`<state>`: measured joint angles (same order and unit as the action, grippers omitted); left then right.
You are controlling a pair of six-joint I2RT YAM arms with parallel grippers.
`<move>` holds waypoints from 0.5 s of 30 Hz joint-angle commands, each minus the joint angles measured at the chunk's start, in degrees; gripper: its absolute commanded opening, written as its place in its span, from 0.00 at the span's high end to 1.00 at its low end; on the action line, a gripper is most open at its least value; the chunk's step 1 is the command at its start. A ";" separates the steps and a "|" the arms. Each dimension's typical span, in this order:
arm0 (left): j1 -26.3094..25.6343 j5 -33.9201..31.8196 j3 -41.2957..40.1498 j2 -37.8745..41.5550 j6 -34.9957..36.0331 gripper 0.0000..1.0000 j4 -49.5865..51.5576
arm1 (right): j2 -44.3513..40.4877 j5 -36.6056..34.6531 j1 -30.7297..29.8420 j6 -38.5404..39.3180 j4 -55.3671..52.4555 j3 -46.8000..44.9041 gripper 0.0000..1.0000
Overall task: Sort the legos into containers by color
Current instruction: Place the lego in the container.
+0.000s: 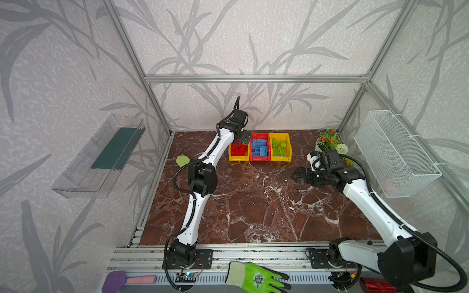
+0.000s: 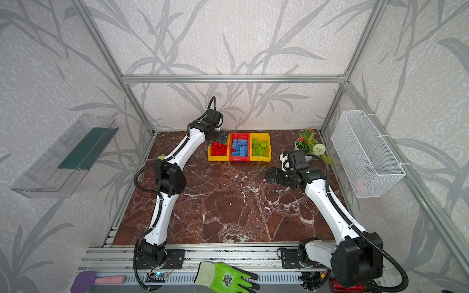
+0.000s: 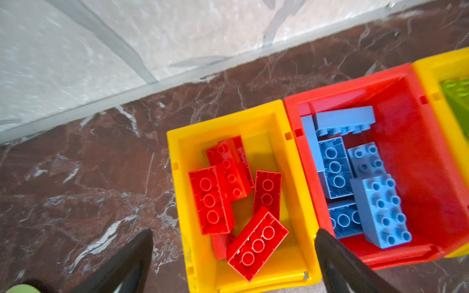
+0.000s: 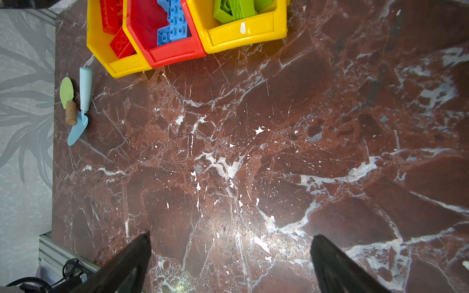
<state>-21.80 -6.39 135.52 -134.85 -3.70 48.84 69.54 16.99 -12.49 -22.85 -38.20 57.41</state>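
Marble table [image 1: 253,203]: left pincer [image 3: 234,232] spread over red legos [image 3: 218,200].

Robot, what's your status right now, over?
Left gripper open over red legos in end yellow bin. Right gripper open, empty, over bare tabletop. Blue legos, green legos binned separately; nothing blocking.

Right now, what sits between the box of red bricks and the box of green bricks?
The red bin, holding the blue bricks, stands between them, touching both. Both top views show it.
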 commanded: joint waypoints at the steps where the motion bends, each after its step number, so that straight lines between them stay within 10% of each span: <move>1: 0.01 -4.09 -13.18 14.97 -4.25 0.01 -9.40 | -0.45 -0.32 0.69 0.51 3.23 -1.70 0.02; 15: 0.12 -29.47 -84.57 61.24 -10.16 0.01 -38.96 | -15.18 -12.27 0.75 9.71 27.38 -21.00 0.01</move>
<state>-21.85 -28.99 58.63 -77.76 -12.53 18.46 59.18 7.84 -11.88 -17.19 -23.27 42.02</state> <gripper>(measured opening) 0.991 0.992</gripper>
